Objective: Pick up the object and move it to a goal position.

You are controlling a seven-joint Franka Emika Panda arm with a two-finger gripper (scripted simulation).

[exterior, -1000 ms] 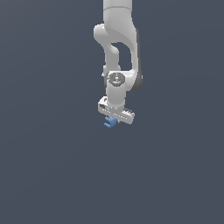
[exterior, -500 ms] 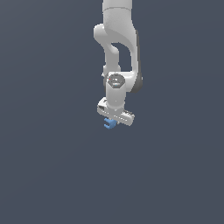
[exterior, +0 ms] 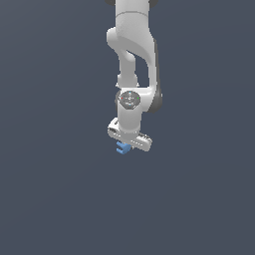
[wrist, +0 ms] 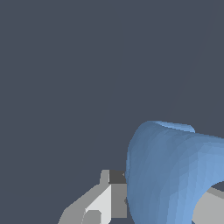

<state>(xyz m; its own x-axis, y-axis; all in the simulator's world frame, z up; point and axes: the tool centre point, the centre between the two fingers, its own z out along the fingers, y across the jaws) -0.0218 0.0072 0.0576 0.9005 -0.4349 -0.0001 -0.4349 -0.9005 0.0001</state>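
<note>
The object is a tiny bright-blue piece with small prongs. It pokes out just under the white hand of my gripper, in the middle of the exterior view. The wrist view shows the object very close and large, a curved blue shape. It sits against a grey finger, and a second grey part shows on its other side. My gripper is shut on the object. The fingertips are mostly hidden behind the hand in the exterior view.
A plain dark grey-blue background surrounds the white arm, which hangs down from the top of the exterior view. Nothing else shows.
The hand and the blue object have moved slightly lower in the exterior view. The grip on the object is unchanged.
</note>
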